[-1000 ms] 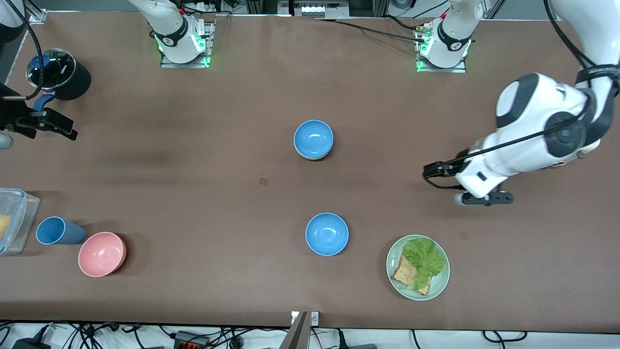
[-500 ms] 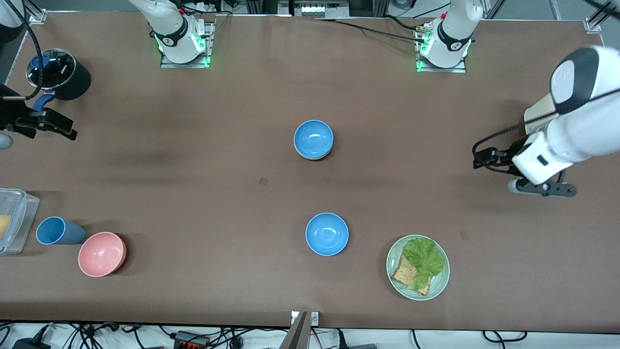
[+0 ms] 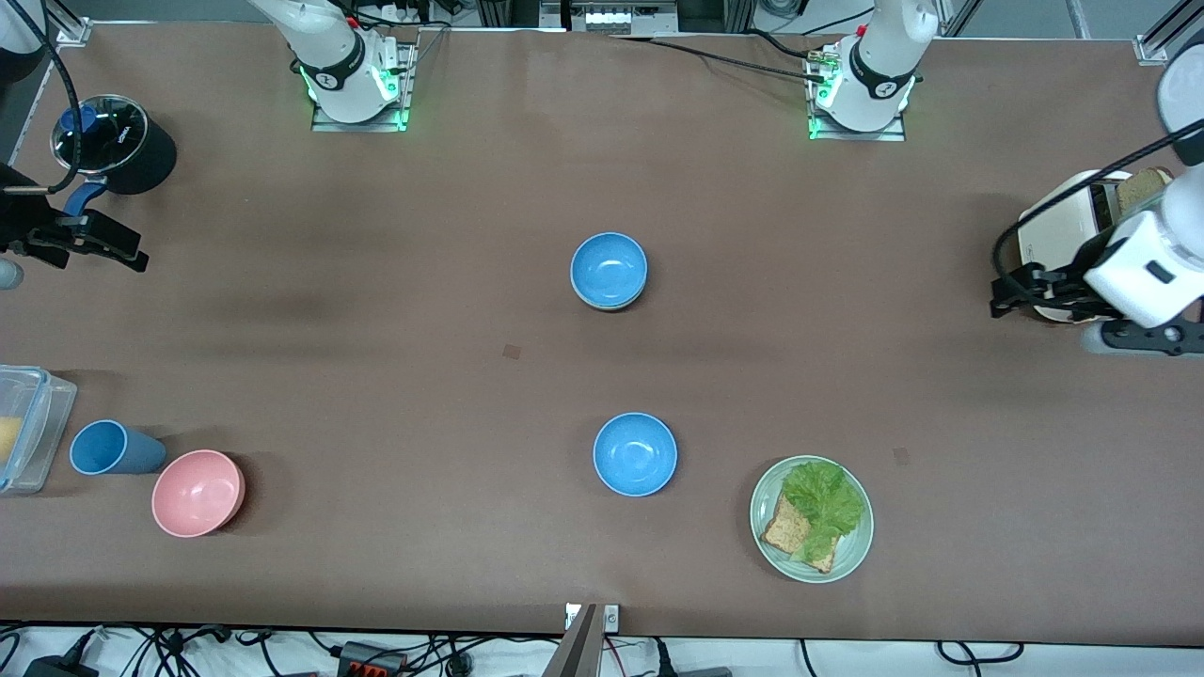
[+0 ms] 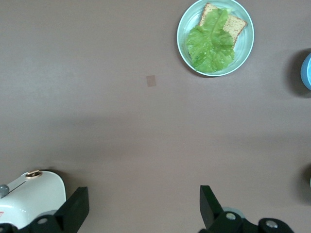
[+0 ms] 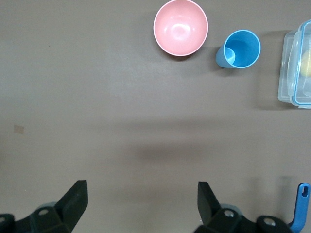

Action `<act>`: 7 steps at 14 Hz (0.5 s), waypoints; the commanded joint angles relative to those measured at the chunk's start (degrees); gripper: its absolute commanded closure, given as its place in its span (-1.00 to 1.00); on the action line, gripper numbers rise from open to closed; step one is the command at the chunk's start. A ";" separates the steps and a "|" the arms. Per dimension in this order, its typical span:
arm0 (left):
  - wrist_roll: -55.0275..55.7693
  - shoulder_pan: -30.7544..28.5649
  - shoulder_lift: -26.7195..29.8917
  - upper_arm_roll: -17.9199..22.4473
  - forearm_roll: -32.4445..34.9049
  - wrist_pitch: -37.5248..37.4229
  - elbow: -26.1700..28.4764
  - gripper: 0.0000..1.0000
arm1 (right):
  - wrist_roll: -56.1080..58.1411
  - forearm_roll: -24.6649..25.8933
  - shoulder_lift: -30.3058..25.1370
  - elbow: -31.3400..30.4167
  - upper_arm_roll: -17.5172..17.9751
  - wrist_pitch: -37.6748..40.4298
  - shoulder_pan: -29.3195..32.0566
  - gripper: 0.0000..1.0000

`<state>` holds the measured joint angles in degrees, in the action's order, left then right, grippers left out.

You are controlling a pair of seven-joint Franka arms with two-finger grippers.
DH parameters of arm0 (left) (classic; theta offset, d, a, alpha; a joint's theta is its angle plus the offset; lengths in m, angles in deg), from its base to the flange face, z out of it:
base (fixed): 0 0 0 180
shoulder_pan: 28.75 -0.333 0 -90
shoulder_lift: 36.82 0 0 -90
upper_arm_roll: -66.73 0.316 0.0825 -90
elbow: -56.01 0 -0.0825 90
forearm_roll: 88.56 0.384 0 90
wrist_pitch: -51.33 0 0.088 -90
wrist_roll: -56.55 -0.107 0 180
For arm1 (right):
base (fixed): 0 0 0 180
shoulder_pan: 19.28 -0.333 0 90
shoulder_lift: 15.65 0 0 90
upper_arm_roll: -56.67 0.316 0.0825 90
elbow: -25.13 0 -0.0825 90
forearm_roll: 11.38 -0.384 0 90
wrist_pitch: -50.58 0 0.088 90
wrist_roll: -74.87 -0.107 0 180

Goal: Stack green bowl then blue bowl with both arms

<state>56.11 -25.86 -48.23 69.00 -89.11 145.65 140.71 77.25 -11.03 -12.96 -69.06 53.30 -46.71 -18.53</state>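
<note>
A spare blue bowl [image 3: 635, 454] lies nearer. Farther off, the blue bowl [image 3: 609, 267] sits nested in the green bowl [image 3: 608, 303], so stacking looks done. Left tool [image 4: 141, 213] and right tool [image 5: 138, 206] hang wide, empty, over opposite worktop [image 3: 423, 376] ends.

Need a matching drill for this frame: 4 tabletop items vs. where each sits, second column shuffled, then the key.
Items:
1. blue bowl
2. pink bowl
3. green plate
4. toaster

Places:
A. beside the blue cup, toward the right arm's end
B. under the left gripper, at the left arm's end
C. stacked on the green bowl, mid-table
D. beside the lone blue bowl, holding bread and lettuce

Pairs: 1-C, 2-A, 3-D, 4-B
</note>
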 commanded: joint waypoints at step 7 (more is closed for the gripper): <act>0.61 0.01 -1.16 -0.51 -2.35 -3.34 -1.91 -1.00 | 0.52 0.09 -0.58 -0.46 0.03 0.26 0.22 -1.00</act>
<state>56.41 -25.72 -48.65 68.76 -90.76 144.45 140.66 77.25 -11.03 -12.96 -69.06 53.29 -46.71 -18.53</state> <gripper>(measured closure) 0.000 0.000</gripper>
